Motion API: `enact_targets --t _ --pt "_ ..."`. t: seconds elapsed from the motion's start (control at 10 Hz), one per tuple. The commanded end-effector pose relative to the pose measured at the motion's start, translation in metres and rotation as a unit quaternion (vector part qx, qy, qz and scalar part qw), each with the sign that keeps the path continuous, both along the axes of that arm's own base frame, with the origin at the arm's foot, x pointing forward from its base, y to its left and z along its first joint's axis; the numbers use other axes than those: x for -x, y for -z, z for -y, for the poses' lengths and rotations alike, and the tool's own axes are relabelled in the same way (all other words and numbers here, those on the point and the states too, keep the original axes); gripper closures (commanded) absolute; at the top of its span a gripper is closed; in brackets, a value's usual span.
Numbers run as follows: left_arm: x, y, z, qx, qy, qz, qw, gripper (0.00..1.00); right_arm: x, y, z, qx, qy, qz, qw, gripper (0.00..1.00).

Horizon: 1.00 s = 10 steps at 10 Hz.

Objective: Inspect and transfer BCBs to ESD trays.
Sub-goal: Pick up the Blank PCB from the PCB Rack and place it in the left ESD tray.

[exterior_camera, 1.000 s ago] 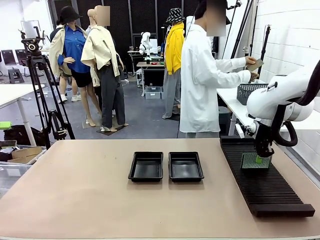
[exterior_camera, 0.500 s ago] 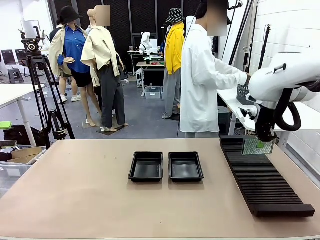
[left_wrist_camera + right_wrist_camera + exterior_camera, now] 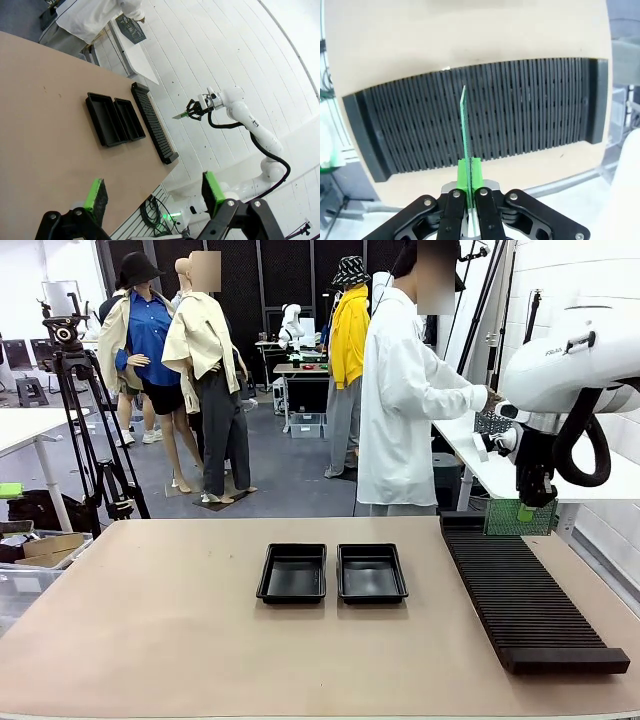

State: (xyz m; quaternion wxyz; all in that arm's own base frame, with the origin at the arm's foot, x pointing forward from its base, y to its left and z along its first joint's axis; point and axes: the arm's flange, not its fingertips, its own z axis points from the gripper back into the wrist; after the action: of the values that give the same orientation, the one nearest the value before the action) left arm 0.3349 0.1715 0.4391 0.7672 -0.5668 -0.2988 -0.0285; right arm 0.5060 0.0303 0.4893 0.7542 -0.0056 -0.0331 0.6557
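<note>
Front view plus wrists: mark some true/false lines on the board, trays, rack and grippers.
1. The right gripper is shut on a BCB. True.
2. The BCB sits in a slot of the rack. False: it is held in the air above the rack.
3. Both trays are empty. True.
4. The left gripper holds a board. False: it is open and empty.
5. The trays stand on the rack. False: they stand on the table, beside it.
</note>
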Motion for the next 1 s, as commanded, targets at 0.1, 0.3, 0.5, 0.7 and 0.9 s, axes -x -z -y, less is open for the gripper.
enact_targets --t 0.1,0.3,0.5,0.7,0.9 --pt "0.002 -0.002 0.000 0.005 0.001 0.001 1.000 0.00 0.007 -0.002 -0.017 -0.053 0.147 0.025 0.987 1.00" --pt "0.002 -0.002 0.000 0.005 0.001 0.001 1.000 0.00 0.014 -0.005 -0.027 -0.091 0.263 0.070 0.958 1.00" --pt "0.002 -0.002 0.000 0.005 0.001 0.001 1.000 0.00 0.020 -0.003 -0.040 -0.107 0.378 0.051 0.918 1.00" --pt "0.002 -0.002 0.000 0.005 0.001 0.001 1.000 0.00 0.023 -0.006 -0.050 -0.129 0.445 -0.003 0.886 1.00" --pt "0.002 -0.002 0.000 0.005 0.001 0.001 1.000 0.00 0.026 -0.004 -0.063 -0.136 0.503 -0.012 0.853 1.00"
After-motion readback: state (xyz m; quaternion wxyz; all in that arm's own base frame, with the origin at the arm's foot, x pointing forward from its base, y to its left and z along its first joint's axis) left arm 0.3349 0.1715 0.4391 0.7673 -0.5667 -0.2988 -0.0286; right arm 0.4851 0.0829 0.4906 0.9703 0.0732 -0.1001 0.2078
